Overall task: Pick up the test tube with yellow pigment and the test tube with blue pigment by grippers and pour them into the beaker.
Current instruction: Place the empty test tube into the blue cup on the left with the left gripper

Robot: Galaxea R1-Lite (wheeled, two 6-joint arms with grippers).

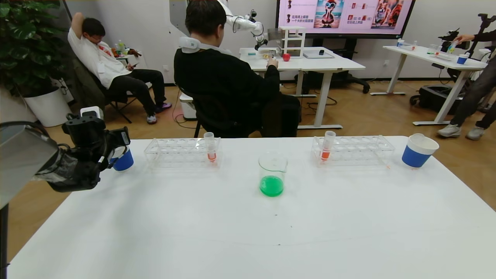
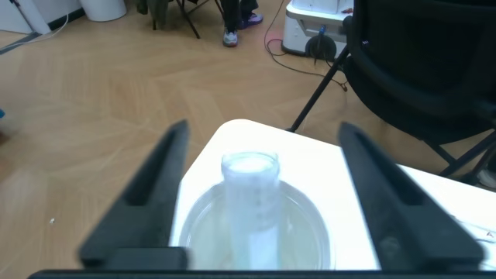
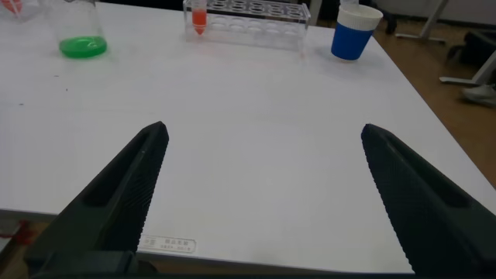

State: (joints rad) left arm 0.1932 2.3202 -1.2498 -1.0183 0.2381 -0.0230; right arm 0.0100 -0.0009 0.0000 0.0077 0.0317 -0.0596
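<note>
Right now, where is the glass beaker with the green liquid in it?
In the head view, the beaker stands upright near the middle of the white table, in front of the gap between the two clear tube racks.

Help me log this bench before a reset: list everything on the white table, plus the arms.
White table: one, beneath everything.
Clear glass beaker: one, green liquid inside, centre.
Clear plastic tube racks: two, far side, flanking the beaker.
Clear tubes with red-orange liquid: two, one upright per rack.
Blue-and-white paper cups: two, far-left and far-right.
Clear empty-looking tube: one, upright in left cup.
Left gripper: black, jaws open, above left cup.
Right gripper: black, jaws open, above bare table.
</note>
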